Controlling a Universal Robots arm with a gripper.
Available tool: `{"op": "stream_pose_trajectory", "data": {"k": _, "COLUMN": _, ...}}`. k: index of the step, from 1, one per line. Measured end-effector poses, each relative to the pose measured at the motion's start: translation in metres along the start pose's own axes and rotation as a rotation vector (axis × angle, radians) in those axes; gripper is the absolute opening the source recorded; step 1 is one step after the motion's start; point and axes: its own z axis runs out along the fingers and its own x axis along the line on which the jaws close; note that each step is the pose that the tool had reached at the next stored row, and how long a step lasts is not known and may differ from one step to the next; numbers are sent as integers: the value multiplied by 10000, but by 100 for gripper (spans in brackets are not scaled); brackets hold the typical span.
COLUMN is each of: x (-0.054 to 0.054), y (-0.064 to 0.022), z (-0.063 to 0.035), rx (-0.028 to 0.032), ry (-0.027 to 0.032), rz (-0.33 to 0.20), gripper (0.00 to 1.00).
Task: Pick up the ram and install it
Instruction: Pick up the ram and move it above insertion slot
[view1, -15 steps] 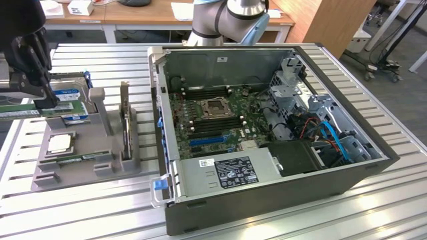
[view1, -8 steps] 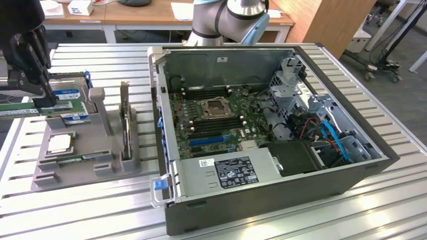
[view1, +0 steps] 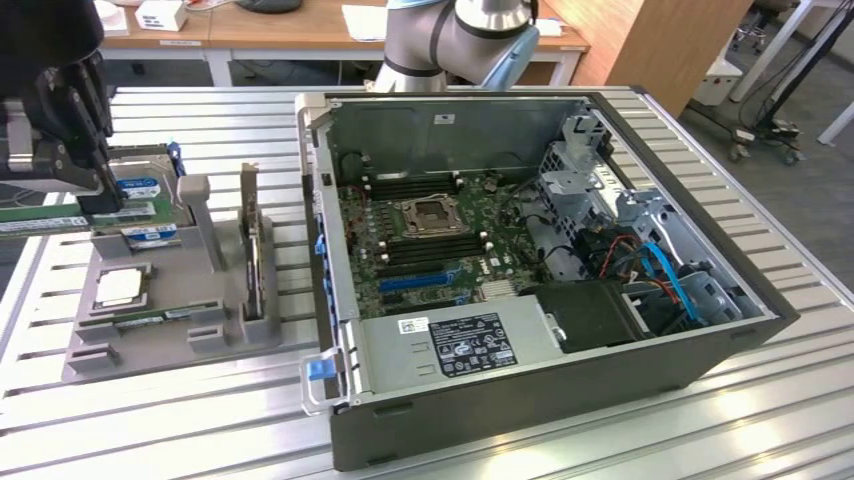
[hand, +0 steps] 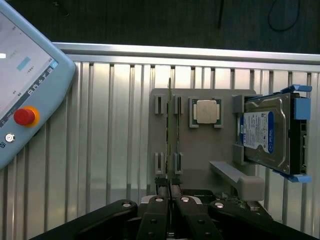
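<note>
Pincer (view1: 100, 205) hangs at the exterior view's left, over the grey holder (view1: 160, 300) on the slatted worktop (view1: 200, 420), its fingers closed on the ram (view1: 34, 213). The wrist view shows that stick edge-on, a thin line running out from the fingertips and clear of the holder. Just beside it, the second stick (hand: 178, 135) sits in its own pair of notches, and the neighbouring pair looks empty.

Further right on the holder are the processor (view1: 118, 285), the hard drive (view1: 140, 185) and the upright expansion card (view1: 250, 235). Right again stands the open computer case (view1: 534, 385), with the motherboard (view1: 427, 230) and its long black memory slots (view1: 427, 248) beside the socket.

The step in hand looks like carrying the lifted ram. To do it well, the pincer should hold the board firmly without bending it. The stick should be kept level and high enough to pass over the card and the case wall. It should also stay parallel to the slots, since a skewed stick would likely jam.
</note>
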Motion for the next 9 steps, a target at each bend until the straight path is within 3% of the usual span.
{"op": "stream_pose_trajectory", "data": {"k": 9, "x": 3, "y": -248, "z": -12, "rx": 2, "ry": -6, "rz": 0, "gripper": 11}}
